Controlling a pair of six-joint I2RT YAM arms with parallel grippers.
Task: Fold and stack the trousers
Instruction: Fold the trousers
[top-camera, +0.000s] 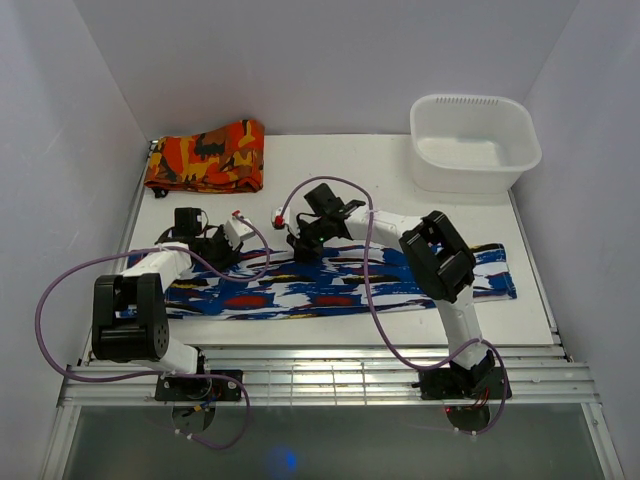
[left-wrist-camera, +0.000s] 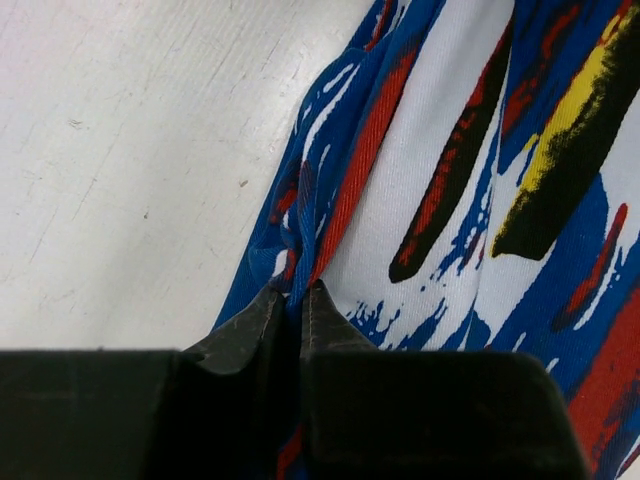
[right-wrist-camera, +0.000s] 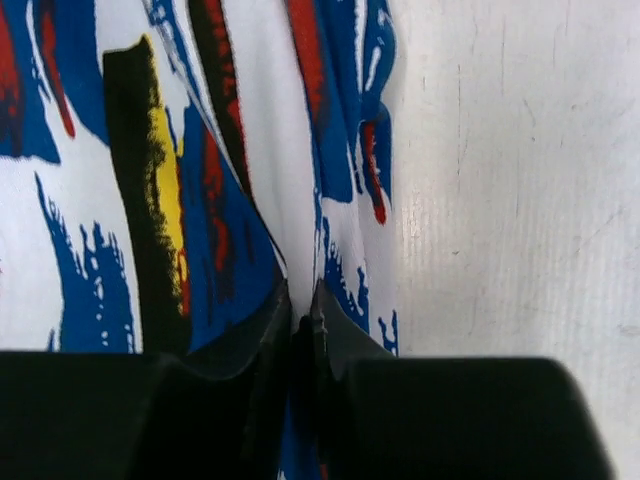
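The blue-and-white streaky trousers (top-camera: 340, 285) lie stretched flat left to right across the near half of the table. My left gripper (top-camera: 215, 255) is shut on the far edge of the trousers between their left end and the middle; the left wrist view shows a pinched fold of the trousers (left-wrist-camera: 420, 200) between the closed fingers (left-wrist-camera: 250, 330). My right gripper (top-camera: 300, 250) is shut on the same far edge near the middle; the right wrist view shows the trousers (right-wrist-camera: 200, 180) pinched between its fingers (right-wrist-camera: 340, 330).
An orange-red-and-black folded cloth (top-camera: 207, 157) lies at the back left. A white plastic tub (top-camera: 473, 141) stands at the back right. Purple cables loop over the table by both arms. Bare white tabletop (top-camera: 330, 170) lies behind the trousers.
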